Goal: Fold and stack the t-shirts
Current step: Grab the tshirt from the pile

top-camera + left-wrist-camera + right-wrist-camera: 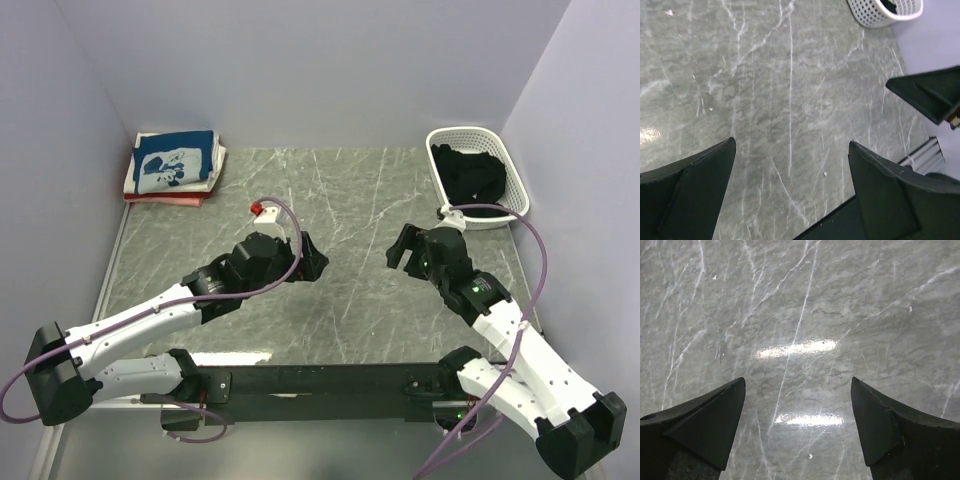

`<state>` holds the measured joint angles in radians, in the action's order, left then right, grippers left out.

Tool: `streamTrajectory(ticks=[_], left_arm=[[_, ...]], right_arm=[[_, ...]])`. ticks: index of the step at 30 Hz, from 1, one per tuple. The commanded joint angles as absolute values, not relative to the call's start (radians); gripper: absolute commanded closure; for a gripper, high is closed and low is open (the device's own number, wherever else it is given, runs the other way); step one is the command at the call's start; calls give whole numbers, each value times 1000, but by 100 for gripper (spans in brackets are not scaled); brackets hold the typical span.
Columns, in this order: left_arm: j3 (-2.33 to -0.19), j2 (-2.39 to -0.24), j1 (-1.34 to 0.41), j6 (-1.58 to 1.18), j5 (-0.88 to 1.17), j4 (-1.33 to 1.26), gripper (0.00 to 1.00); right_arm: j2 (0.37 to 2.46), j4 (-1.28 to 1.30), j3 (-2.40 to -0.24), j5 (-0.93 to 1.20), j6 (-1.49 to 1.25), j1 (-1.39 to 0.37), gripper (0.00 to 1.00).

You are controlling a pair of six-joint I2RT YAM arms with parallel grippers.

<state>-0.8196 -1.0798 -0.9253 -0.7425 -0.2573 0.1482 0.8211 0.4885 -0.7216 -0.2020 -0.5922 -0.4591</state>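
A stack of folded t-shirts (174, 167) lies at the table's far left corner: a blue one with white print on top, white and red ones under it. A black t-shirt (470, 176) lies crumpled inside the white basket (500, 215) at the far right. My left gripper (312, 262) is open and empty over the bare table middle. My right gripper (400, 250) is open and empty, a little in front of the basket. In both wrist views the jaws stand wide apart over bare marble. The basket's edge shows in the left wrist view (875, 17).
The grey marble table (340, 200) has lilac walls on three sides. A small red and white part (262, 209) sits on the left arm's cable. Purple cables loop from both arms. A black rail (320, 380) runs along the near edge.
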Motion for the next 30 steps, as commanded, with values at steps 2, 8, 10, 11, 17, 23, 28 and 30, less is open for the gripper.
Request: streamTrajectory(ticks=[2, 8, 10, 11, 17, 23, 28, 30], left_arm=[[-879, -1075, -928, -709, -175, 164, 1], [-933, -1062, -928, -669, -170, 233, 1], [-965, -1065, -927, -654, -199, 279, 1], [-976, -1066, -919, -638, -210, 294, 1], [-1011, -1055, -822, -617, -137, 345, 1], [-1000, -1040, -667, -604, 12, 331, 1], [-1017, -1068, -595, -589, 110, 333, 0], [-1009, -1075, -581, -584, 127, 328, 1]], right_arm=[[821, 485, -772, -265, -604, -451, 8], [975, 433, -889, -209, -537, -401, 8], [1056, 428, -983, -138, -514, -304, 8], [1145, 434, -1023, -114, -494, -261, 9], [1485, 471, -1366, -149, -472, -6, 9], [1802, 492, -1633, -150, -554, 187, 10], [2044, 465, -1799, -167, -624, 229, 11], [2112, 468, -1869, -166, -641, 242, 11]])
